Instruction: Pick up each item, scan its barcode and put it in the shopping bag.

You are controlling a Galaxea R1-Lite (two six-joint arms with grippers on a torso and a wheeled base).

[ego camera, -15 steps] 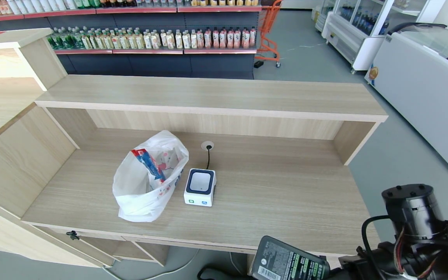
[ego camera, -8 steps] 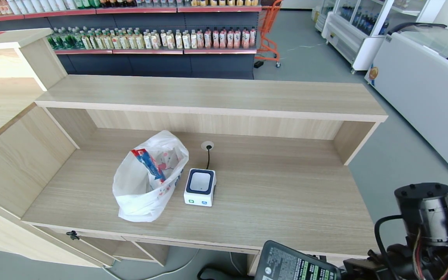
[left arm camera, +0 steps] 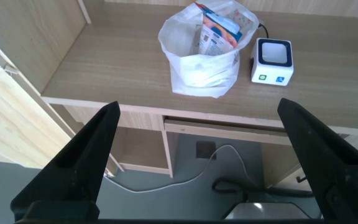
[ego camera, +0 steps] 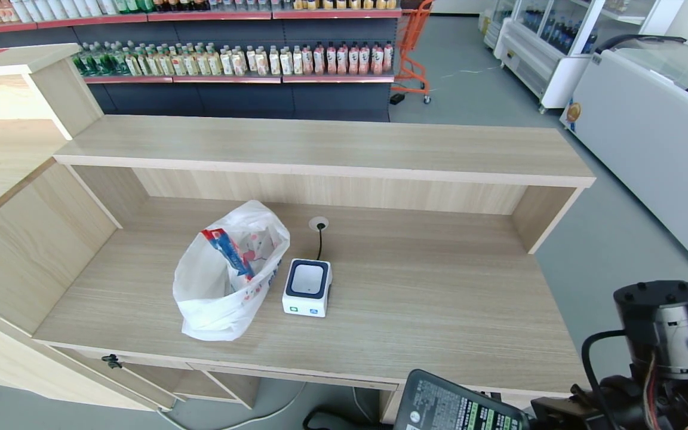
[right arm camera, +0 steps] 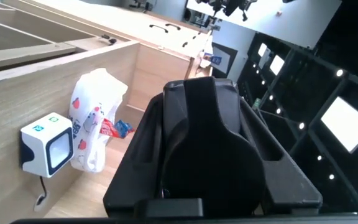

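- The right hand [right arm camera: 201,102] is closed on a flat dark pouch [ego camera: 457,409], which sits between its fingers. The pouch hangs at the near edge of the table [ego camera: 439,310], on the robot's right, well apart from the scanner [ego camera: 307,287].
- The left hand [left arm camera: 199,109] hangs low in front of the table with its fingers spread wide and nothing between them.
- The scanner stands just beside the shopping bag [ego camera: 212,298], on the bag's right, with its glass window facing up. Its cable [ego camera: 320,242] runs back to a hole in the table.
- The bag is upright with its mouth open, and a packet [left arm camera: 215,31] is already inside.
- The step in hand looks like bringing the pouch to the scanner.
- The pouch's printed label faces up towards the head camera, so it probably needs turning over for the print to face the window.
- Carry it in above table height first, so that its lower edge does not catch the table's front lip.
- Hold the label flat and close over the glass, without touching it. Pause there, since a tilted or passing label may not read.
- Come from the right, away from the bag, because the thin plastic would fold shut if brushed.
- Keep the grip firm through the turn, since the pouch looks smooth and could slide.
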